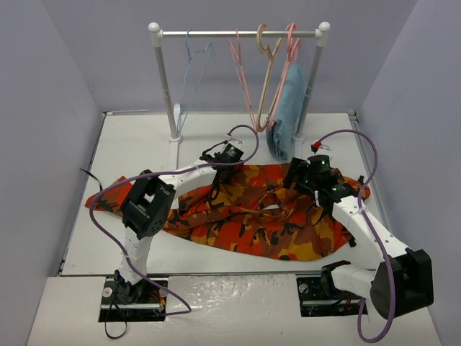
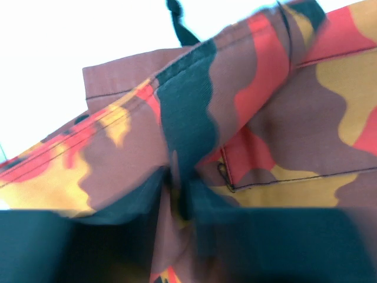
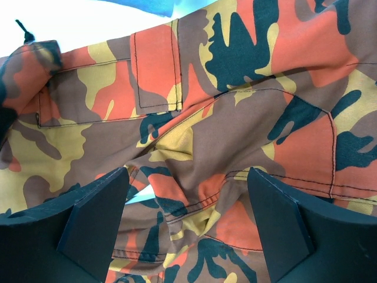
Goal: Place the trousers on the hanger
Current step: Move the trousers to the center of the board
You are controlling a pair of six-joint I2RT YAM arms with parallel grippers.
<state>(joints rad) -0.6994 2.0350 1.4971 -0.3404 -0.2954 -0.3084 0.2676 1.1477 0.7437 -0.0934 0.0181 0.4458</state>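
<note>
Left end effector (image 1: 225, 167) pinching trousers (image 1: 252, 225) — right end effector (image 3: 187, 180) spread above.

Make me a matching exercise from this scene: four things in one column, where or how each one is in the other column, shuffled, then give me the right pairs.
Column one:
1. trousers
2. light-blue hanger
3. left end effector
4. right end effector

Column two:
A. hanging near the left end of the rail
B. open, fingers wide apart above the fabric
C. lying across the table
D. closed on a fold of fabric

Pairs: 1-C, 2-A, 3-D, 4-B
</note>
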